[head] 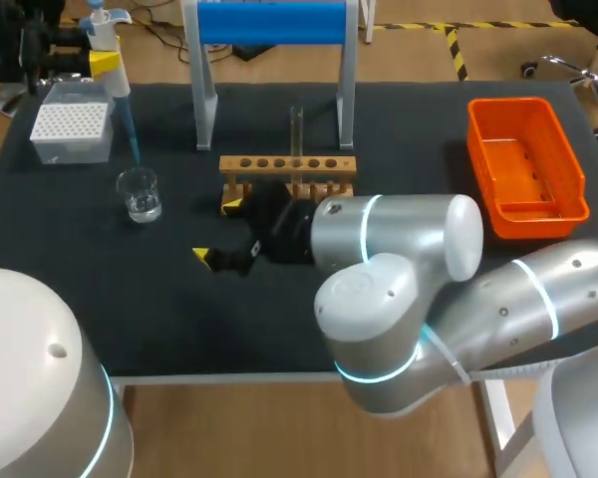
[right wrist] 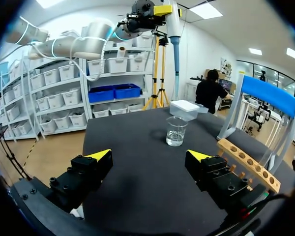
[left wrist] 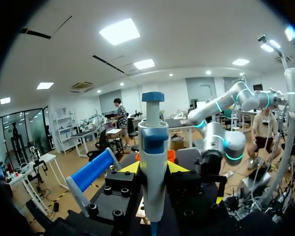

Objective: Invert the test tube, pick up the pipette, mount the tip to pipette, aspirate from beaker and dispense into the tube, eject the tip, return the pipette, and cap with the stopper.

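I can make out no text, number, label or sign on anything in my views. The pipette gripped in my left pincer shows only plain white and blue. Any marks on the beaker, tip box or wooden rack are too small to read.

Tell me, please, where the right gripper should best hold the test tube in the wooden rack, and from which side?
Probably the bare glass above the wooden rack: the test tube stands upright, its lower part inside a hole. Come from the robot's side; the blue-topped frame stands close behind.
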`<action>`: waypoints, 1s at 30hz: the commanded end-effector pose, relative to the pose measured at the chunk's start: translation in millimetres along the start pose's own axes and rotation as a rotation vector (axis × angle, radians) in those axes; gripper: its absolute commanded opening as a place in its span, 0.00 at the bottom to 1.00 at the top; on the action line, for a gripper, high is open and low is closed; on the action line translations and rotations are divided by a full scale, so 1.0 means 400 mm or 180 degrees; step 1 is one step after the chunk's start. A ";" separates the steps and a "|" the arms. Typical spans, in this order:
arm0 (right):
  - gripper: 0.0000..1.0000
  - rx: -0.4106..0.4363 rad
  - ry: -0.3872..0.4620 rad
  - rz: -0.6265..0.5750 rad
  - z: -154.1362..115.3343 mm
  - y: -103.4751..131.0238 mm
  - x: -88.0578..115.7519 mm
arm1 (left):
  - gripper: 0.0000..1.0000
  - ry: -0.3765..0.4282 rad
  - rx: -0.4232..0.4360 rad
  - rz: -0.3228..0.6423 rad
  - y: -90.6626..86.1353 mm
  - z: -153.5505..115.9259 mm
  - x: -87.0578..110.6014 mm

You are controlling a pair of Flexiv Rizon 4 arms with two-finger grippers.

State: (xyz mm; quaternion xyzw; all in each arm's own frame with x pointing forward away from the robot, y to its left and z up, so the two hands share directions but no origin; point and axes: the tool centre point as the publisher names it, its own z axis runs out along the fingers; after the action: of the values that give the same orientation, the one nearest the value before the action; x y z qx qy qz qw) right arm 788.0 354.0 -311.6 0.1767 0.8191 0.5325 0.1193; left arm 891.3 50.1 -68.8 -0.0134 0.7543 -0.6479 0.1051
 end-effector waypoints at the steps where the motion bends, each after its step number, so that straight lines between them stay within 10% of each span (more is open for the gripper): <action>1: 1.00 -0.0003 -0.0323 0.0010 0.010 -0.007 0.014 | 0.00 0.0001 0.0004 0.0004 0.000 0.000 0.000; 30: 1.00 -0.0016 -0.0340 0.0028 0.009 -0.008 0.013 | 0.00 -0.0019 0.0013 0.0043 0.033 0.010 -0.013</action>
State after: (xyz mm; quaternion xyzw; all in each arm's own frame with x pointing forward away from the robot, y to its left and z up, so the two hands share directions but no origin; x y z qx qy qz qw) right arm 786.2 354.0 -315.2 0.2051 0.8097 0.5270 0.1569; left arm 896.1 49.1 -76.4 -0.0120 0.7558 -0.6452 0.1112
